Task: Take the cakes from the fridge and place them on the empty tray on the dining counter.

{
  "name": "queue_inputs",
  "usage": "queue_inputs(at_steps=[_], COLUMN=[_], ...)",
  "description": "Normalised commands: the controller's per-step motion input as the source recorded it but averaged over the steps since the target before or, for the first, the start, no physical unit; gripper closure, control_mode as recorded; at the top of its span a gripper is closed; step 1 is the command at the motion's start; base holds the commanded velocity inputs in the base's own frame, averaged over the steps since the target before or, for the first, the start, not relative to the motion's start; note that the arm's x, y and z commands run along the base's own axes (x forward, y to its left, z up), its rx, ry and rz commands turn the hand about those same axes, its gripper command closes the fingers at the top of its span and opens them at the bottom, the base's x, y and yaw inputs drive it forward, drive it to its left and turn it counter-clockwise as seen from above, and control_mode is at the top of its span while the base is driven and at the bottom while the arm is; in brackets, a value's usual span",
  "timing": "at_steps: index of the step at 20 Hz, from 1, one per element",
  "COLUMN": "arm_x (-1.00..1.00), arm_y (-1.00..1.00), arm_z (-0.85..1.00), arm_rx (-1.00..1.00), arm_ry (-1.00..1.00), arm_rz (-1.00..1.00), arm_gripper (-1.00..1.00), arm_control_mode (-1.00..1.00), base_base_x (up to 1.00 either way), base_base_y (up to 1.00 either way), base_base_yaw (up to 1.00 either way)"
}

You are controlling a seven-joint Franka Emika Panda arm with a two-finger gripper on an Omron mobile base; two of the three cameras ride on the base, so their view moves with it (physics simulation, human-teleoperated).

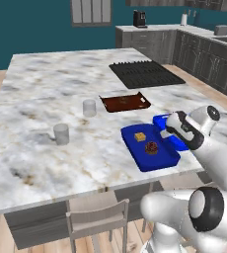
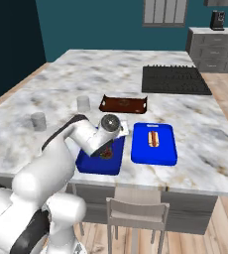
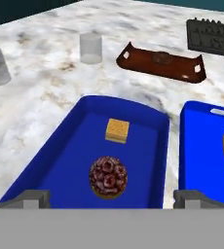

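Note:
Both cakes lie in the plain deep-blue tray (image 3: 70, 160) near the front edge of the marbled dining counter (image 1: 46, 94). The yellow-orange square cake (image 3: 118, 130) sits toward the tray's far end, and the dark red-brown round cake (image 3: 108, 177) sits nearer the hand. My gripper (image 3: 111, 202) hovers above the near end of the tray, open, with its fingertips (image 3: 36, 198) wide apart and nothing held. From the left base view the hand (image 1: 177, 127) stands just right of the tray (image 1: 135, 144), with the yellow cake (image 1: 140, 136) and red-brown cake (image 1: 151, 147) in plain sight. The fridge is out of view.
A second blue tray (image 2: 155, 155) with a hot-dog-like item lies right beside the first. A dark brown tray (image 1: 125, 102) sits behind them, with the black cooktop (image 1: 145, 73) further back. Two clear glasses (image 1: 89, 107) (image 1: 61, 134) stand to the left. A grey stool (image 1: 98, 217) is tucked under the counter's front edge.

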Motion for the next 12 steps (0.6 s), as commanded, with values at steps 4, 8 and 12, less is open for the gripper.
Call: queue_inputs(at_steps=[4,8,12], arm_x=[-1.0,-0.87,-0.68], arm_y=[-0.64,-0.5,-0.4], arm_z=[0.46,0.28,0.17], arm_rx=[0.1,0.06,0.03], arm_ry=[-0.39,-0.32,-0.21], arm_rz=[-0.04,-0.01,0.0], arm_gripper=[-1.0,-1.0,-1.0], arm_control_mode=[-1.0,-1.0,-1.0], base_base_x=[0.0,0.0,0.0], base_base_y=[0.0,0.0,0.0], base_base_yaw=[0.0,0.0,0.0])
